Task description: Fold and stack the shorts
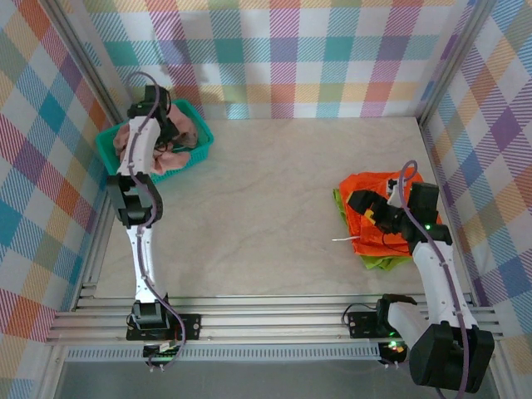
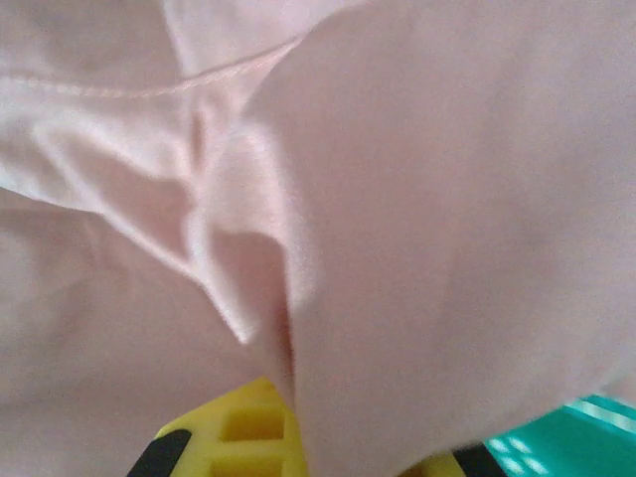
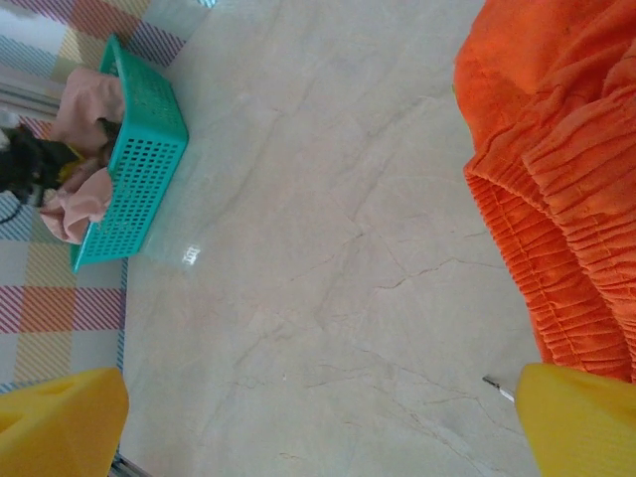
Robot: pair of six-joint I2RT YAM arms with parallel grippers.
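Observation:
The dusty pink shorts (image 1: 189, 125) lie bunched in the teal basket (image 1: 112, 151) at the far left. My left gripper (image 1: 163, 125) reaches down into the basket. In the left wrist view the pink cloth (image 2: 427, 199) is pinched between the yellow fingers (image 2: 229, 432), so the left gripper (image 2: 328, 449) is shut on it. The orange shorts (image 1: 374, 184) lie on top of the lime green shorts (image 1: 378, 262) at the right. My right gripper (image 1: 366, 208) hovers over that pile's left edge. Its jaws (image 3: 318, 427) stand wide open over bare table beside the orange waistband (image 3: 566, 199).
The basket (image 3: 139, 159) with pink cloth (image 3: 84, 104) hanging over its rim stands against the back left wall. A thin white cord end (image 1: 345, 238) lies on the table left of the pile. Plaid walls enclose the marble tabletop (image 1: 266, 208).

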